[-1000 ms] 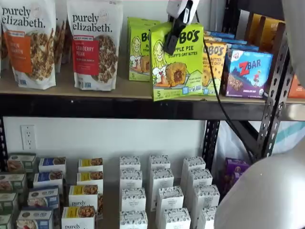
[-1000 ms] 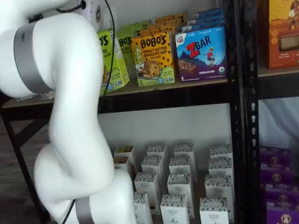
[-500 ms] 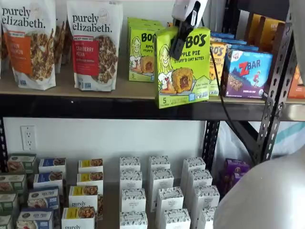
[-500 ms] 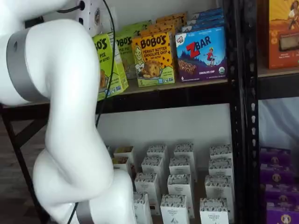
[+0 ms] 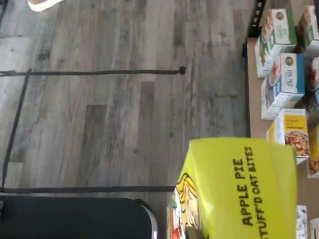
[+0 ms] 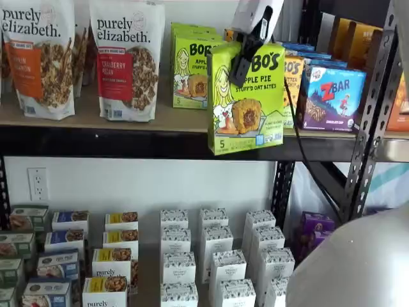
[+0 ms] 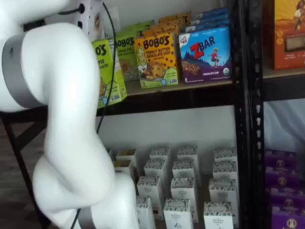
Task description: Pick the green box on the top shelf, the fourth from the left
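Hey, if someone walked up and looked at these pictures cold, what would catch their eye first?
Probably the lime-green box, held out in front of the top shelf with its bottom edge hanging in front of the black front rail. The gripper comes down from above and is shut on its top. In a shelf view, the big white arm fills the left side, hiding most of that box.

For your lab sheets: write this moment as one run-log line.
phase: pulling out | gripper: shut on green box | box: forward of top shelf rail, off the board | second green box: on shelf
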`<action>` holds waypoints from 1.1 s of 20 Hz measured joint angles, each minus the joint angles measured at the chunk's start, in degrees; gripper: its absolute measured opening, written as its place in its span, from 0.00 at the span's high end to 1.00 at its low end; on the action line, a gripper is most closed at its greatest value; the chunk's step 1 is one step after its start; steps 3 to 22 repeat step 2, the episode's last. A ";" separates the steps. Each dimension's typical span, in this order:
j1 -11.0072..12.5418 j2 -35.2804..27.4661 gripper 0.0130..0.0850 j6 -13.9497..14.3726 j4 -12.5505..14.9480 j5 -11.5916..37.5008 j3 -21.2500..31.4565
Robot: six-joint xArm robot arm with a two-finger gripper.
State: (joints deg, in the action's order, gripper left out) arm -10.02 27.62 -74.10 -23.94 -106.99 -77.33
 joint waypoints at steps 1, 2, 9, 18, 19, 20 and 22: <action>0.05 0.30 0.83 -0.08 0.08 0.09 0.31; 0.09 0.81 0.83 -0.18 0.17 0.51 0.86; 0.09 0.81 0.83 -0.18 0.17 0.51 0.86; 0.09 0.81 0.83 -0.18 0.17 0.51 0.86; 0.09 0.81 0.83 -0.18 0.17 0.51 0.86; 0.09 0.81 0.83 -0.18 0.17 0.51 0.86; 0.09 0.81 0.83 -0.18 0.17 0.51 0.86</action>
